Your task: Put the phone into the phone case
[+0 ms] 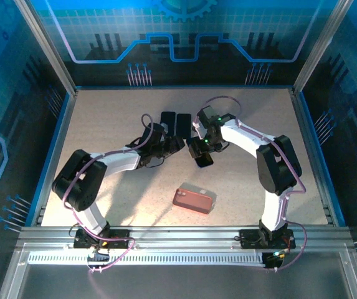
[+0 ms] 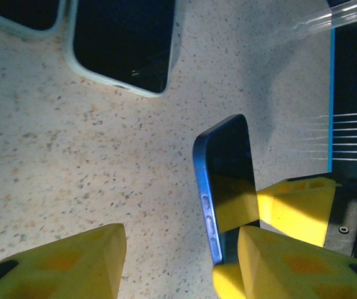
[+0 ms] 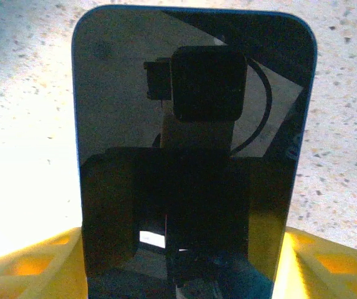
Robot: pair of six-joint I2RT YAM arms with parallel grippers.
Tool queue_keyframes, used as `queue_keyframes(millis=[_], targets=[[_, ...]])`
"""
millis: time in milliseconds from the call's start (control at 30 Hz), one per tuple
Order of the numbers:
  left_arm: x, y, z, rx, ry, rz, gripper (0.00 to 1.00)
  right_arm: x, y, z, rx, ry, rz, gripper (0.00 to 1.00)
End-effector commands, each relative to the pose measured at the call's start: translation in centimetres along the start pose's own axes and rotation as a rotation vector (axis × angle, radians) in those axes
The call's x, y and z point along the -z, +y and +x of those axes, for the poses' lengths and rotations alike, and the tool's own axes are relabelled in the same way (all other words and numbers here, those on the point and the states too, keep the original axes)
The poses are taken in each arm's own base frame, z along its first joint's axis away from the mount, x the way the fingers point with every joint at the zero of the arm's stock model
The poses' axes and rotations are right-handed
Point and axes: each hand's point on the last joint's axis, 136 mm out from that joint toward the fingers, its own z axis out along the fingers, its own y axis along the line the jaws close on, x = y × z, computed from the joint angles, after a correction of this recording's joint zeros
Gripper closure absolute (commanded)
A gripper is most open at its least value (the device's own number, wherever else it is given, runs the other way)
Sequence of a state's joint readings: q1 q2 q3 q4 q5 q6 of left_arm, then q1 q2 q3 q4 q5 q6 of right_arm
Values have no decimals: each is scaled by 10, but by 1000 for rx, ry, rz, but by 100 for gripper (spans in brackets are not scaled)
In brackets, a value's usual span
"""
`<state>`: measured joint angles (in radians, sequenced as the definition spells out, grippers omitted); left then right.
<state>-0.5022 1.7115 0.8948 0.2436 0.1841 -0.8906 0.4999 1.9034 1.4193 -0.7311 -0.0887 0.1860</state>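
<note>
Two yellow fingers (image 3: 35,265) of the right gripper (image 3: 178,274) pinch the blue glass-fronted phone (image 3: 190,156) by its long edges, holding it roughly flat near the middle of the speckled beige tabletop (image 1: 103,124). The left gripper (image 2: 178,249) stands spread, the phone just beside its right-hand finger. Both arms bend inward, wrists nearly meeting. The red rectangular phone case (image 1: 194,199) lies nearer, well apart.

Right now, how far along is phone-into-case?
Done: the phone is gripped by the right end effector. In hand: the left end effector sits open alongside the phone and is not clamping it. Left: the red case lies apart, nearer the arm bases, and the phone is not yet in it.
</note>
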Motion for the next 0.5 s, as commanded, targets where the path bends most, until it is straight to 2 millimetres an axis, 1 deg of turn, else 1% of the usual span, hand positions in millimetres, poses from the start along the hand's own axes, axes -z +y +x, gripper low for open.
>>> queue_keyframes(millis=[0, 133, 300, 467], targets=[[-6, -21, -5, 6, 9, 81, 50, 20, 20, -8, 1, -59, -64, 32], [-12, -23, -4, 9, 17, 94, 52, 23, 26, -9, 3, -65, -80, 32], [-20, -21, -2, 15, 27, 96, 55, 25, 32, -9, -6, -69, -110, 32], [-24, -20, -2, 21, 26, 100, 56, 25, 35, -9, -12, -66, -122, 32]])
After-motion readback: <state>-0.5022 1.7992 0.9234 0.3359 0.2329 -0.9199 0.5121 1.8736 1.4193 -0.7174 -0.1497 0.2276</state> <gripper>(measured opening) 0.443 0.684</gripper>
